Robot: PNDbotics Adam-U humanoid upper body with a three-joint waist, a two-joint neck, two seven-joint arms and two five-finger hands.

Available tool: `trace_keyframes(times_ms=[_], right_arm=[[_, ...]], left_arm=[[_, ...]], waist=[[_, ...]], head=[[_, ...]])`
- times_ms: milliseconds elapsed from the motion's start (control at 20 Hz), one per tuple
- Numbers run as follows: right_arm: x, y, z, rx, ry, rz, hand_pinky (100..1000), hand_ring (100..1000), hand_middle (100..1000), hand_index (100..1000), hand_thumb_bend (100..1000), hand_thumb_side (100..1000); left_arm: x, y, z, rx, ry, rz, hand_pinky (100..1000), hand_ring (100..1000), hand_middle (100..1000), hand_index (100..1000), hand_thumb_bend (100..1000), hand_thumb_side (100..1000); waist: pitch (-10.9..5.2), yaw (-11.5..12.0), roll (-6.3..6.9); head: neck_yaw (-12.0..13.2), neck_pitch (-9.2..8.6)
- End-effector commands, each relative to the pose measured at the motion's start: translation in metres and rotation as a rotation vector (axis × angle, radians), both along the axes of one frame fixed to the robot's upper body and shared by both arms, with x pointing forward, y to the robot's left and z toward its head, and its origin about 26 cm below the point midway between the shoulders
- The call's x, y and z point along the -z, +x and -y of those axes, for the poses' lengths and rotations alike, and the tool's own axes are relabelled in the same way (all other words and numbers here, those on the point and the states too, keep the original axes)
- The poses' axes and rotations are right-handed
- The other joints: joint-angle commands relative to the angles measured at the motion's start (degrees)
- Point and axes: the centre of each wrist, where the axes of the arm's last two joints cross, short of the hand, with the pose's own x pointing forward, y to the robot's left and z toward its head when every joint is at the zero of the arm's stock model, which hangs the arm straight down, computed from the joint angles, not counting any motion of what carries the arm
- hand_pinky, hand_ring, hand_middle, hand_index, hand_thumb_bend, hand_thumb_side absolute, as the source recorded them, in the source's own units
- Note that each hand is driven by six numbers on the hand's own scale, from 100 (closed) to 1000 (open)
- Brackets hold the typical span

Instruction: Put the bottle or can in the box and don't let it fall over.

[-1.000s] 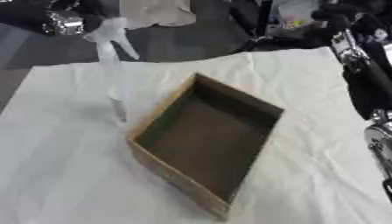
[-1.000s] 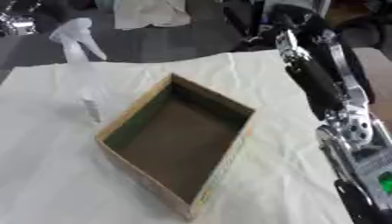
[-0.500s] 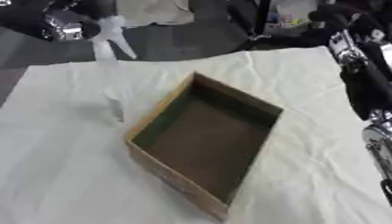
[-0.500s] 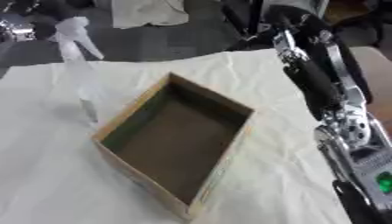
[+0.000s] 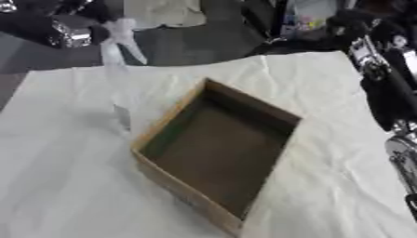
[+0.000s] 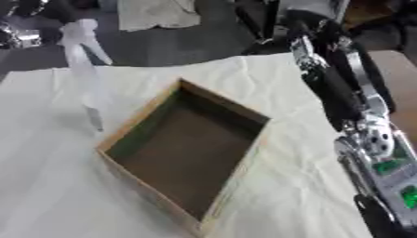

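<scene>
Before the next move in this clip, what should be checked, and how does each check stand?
1. Spray bottle upright on the white cloth: ok.
2. Bottle outside the box, to its left: ok.
3. Box open and nothing inside: ok.
4. A hand on the bottle: not ok, none touches it.
5. Right arm beside the box, not over it: ok.
6. Hands open or shut: cannot tell, neither hand is in view.

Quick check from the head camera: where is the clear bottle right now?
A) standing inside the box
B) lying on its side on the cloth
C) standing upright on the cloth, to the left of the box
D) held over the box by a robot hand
C: the clear bottle stands upright on the white cloth left of the box, whose inside is bare.
</scene>
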Motion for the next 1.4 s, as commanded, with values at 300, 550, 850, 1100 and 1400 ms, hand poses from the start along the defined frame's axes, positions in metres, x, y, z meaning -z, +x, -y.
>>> trace_keyframes(times_ms=[300, 550, 850, 1100, 1400], right_arm=[[-0.009, -0.005, -0.002, -0.019, -0.014, 0.032, 940, 733, 781, 806, 100, 590], [-0.008, -0.005, -0.001, -0.013, -0.014, 0.027, 941, 733, 781, 806, 100, 597], [-0.007, -0.005, 0.001, -0.007, -0.022, 0.025, 941, 733, 781, 806, 100, 598], [-0.006, -0.005, 0.0, -0.011, -0.022, 0.017, 942, 733, 781, 806, 100, 607], [-0.007, -0.005, 0.001, -0.009, -0.022, 0.022, 942, 732, 779, 805, 100, 602]], left_arm=[[-0.019, -0.005, -0.007, -0.017, -0.062, 0.064, 976, 875, 833, 833, 224, 552], [-0.02, -0.006, -0.008, -0.02, -0.056, 0.07, 965, 850, 810, 815, 226, 556], [-0.037, -0.015, -0.018, -0.032, -0.099, 0.124, 973, 859, 820, 820, 228, 552], [-0.033, -0.013, -0.021, -0.034, -0.107, 0.107, 983, 865, 825, 825, 246, 559], [-0.03, -0.01, -0.02, -0.041, -0.122, 0.119, 991, 887, 829, 835, 276, 544]], waist=[[-0.71, 0.11, -0.19], [-0.57, 0.19, -0.33], [-0.62, 0.74, -0.46], [-0.56, 0.52, -0.51], [-0.35, 0.3, -0.57]], head=[[0.18, -0.96], [0.18, -1.01], [1.38, -1.13], [0.74, -1.02], [0.41, -1.17]])
